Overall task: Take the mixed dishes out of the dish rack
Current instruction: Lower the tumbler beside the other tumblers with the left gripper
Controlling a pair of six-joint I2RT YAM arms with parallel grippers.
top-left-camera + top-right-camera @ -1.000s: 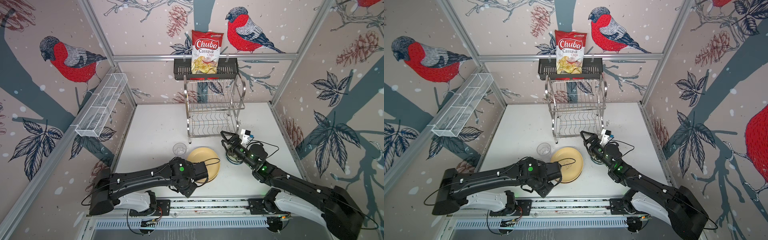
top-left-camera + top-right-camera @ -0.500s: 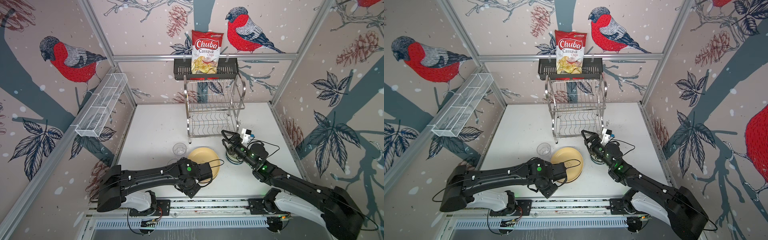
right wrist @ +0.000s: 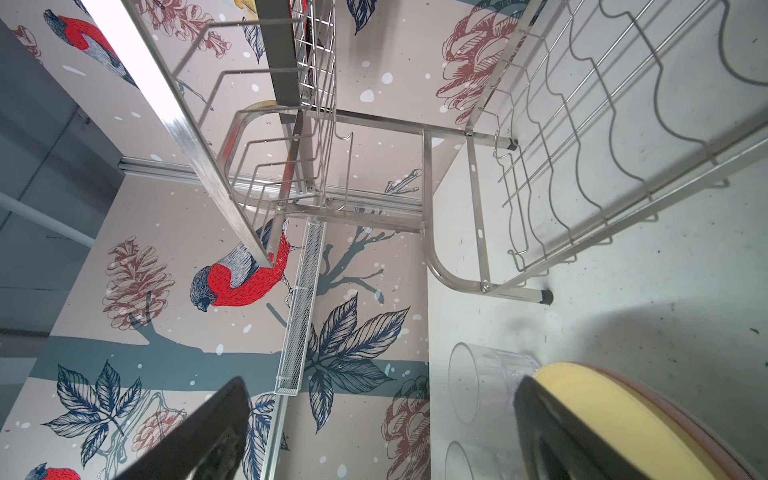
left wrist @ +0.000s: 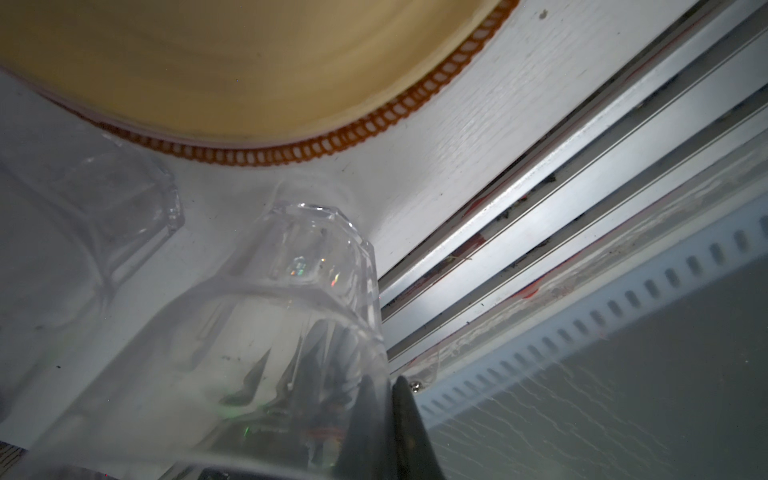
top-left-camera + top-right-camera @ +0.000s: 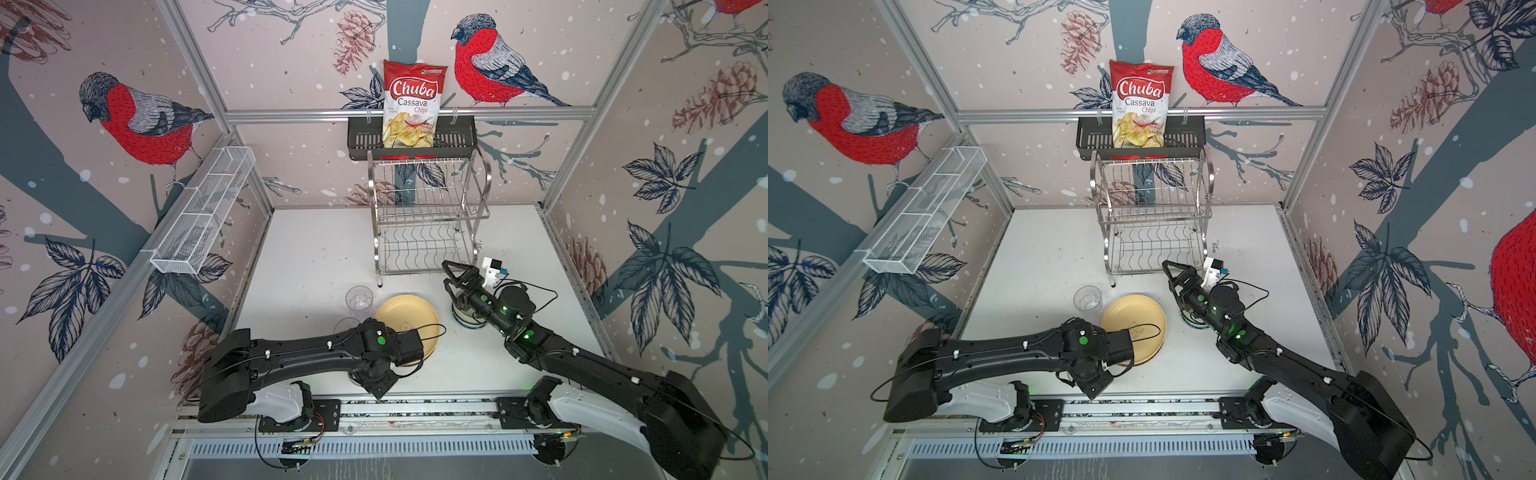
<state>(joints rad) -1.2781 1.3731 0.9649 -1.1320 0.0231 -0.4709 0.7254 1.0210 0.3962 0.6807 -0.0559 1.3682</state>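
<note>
Since the left tool is pressed together on the wall of the clear glass at its rim, the coming move looks like a set-down. It turns on how that glass lies from the tool: its long axis runs away from the fingers, thick base leading, tilted down toward the counter. Whether the base already touches, I cannot tell. The bare patch near the base lies between the front rail and the rim of the cream-yellow plate, with a second glass just beside it. I judge the base must come upright and land without clipping either neighbour. In both top views the held glass is mostly hidden under the left arm.

Beyond the plate, the right tool hangs spread wide and empty above a blue-rimmed bowl, well apart from the glass. That leaves the left arm plainly the one placed to finish.

Farthest back, the dish rack shows both tiers bare, which suggests this is the last piece.
</note>
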